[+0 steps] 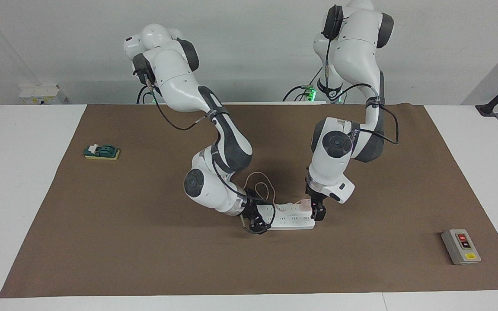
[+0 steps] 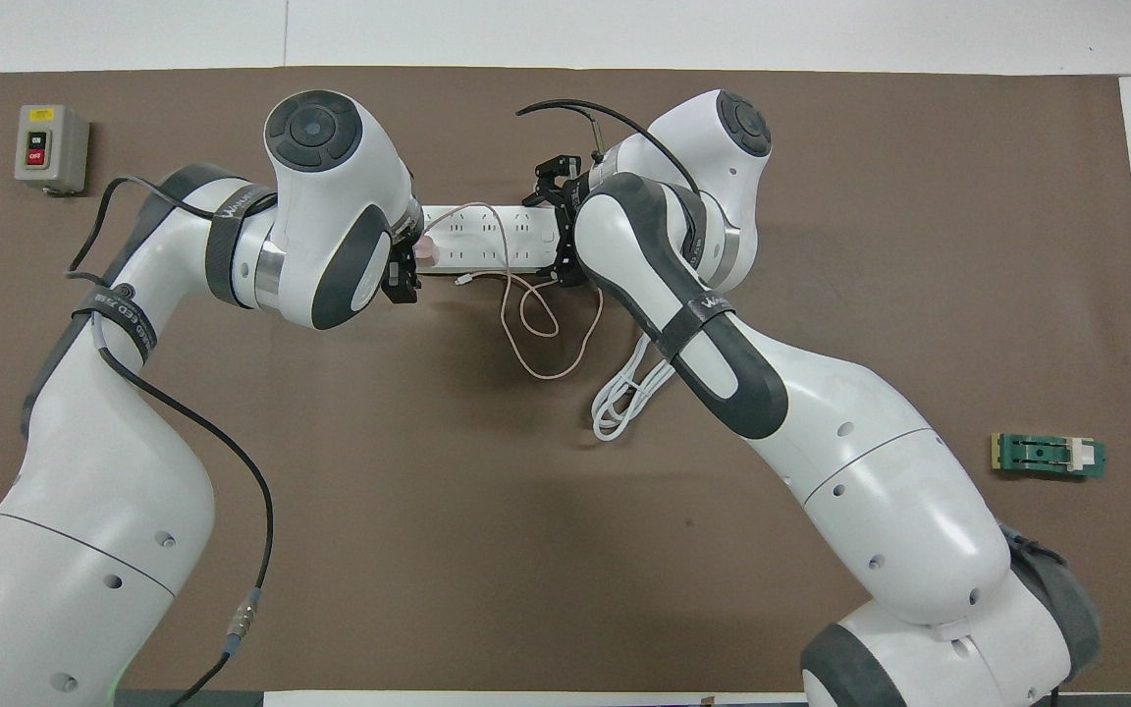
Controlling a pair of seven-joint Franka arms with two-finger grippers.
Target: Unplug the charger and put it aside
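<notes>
The pale pink charger (image 1: 304, 204) is plugged into the white power strip (image 1: 294, 220) at its end toward the left arm; in the overhead view only a corner of the charger (image 2: 427, 251) shows past the left arm. Its thin pink cable (image 2: 537, 339) loops on the mat nearer to the robots than the strip (image 2: 492, 239). My left gripper (image 1: 318, 212) is low, right beside the charger and at the strip's end. My right gripper (image 1: 257, 223) is down at the strip's other end, open, with one finger on either side of it.
The strip's thick white cord (image 2: 627, 395) lies coiled nearer to the robots. A grey button box (image 1: 461, 246) sits toward the left arm's end of the brown mat (image 1: 145, 242). A green switch block (image 1: 102, 152) sits toward the right arm's end.
</notes>
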